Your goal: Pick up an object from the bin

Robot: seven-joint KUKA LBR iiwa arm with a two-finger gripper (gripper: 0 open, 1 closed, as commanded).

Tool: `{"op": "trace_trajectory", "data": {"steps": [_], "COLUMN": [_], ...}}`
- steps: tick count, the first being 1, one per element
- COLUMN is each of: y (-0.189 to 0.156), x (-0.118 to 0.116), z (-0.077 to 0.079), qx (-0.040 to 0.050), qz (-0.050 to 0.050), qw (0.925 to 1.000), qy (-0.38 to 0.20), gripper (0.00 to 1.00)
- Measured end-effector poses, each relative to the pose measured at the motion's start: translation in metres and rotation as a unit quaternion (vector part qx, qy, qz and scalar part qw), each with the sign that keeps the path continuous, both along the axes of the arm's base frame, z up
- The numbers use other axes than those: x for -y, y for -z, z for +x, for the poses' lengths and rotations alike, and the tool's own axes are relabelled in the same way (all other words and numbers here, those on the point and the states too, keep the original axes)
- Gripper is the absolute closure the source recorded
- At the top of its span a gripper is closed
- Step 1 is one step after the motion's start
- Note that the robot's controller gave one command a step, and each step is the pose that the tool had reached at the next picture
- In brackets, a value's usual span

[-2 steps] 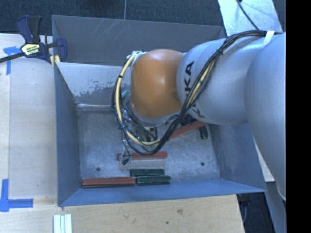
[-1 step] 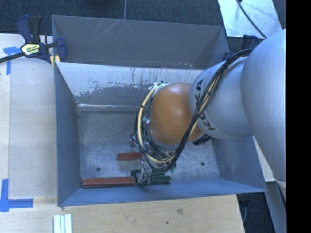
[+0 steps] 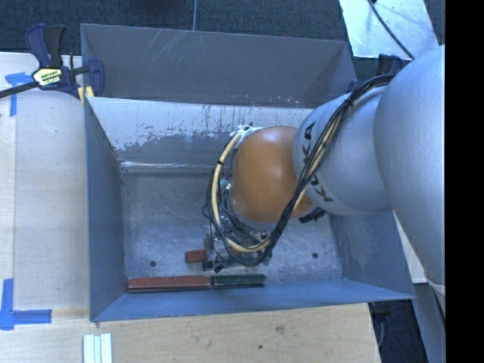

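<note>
The gripper (image 3: 219, 261) is hanging low at 6 o'clock in the bin (image 3: 103, 203), so it is likely getting ready to grab. A small brown block (image 3: 196, 257) is lying just at its 9 o'clock (touching or not, I cannot tell). The orange cover (image 3: 261, 176) is hiding whether the gripper is wide or narrow. Next it is needing to close on 1 thing and lift. A red-brown stick (image 3: 168, 283) and a green stick (image 3: 239, 280) are lying at 7 and 6 o'clock, crowding it.

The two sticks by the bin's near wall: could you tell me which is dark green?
The shorter stick, on the right; the longer stick left of it is reddish brown.
</note>
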State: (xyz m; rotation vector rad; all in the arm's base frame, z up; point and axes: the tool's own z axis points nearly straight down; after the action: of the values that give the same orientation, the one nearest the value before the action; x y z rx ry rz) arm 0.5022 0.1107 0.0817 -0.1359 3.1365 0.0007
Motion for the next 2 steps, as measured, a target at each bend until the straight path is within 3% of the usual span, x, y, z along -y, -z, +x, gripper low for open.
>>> {"op": "trace_trajectory", "data": {"steps": [1, 2], "y": [0.0001, 0.0001], "x": [0.0000, -0.0001], "z": [0.0000, -0.0001], "qx": [-0.0001, -0.0003], "qz": [0.000, 0.000], "qw": [1.0000, 1.0000], "qy": [0.000, 0.000], "gripper": [0.00, 1.00]}}
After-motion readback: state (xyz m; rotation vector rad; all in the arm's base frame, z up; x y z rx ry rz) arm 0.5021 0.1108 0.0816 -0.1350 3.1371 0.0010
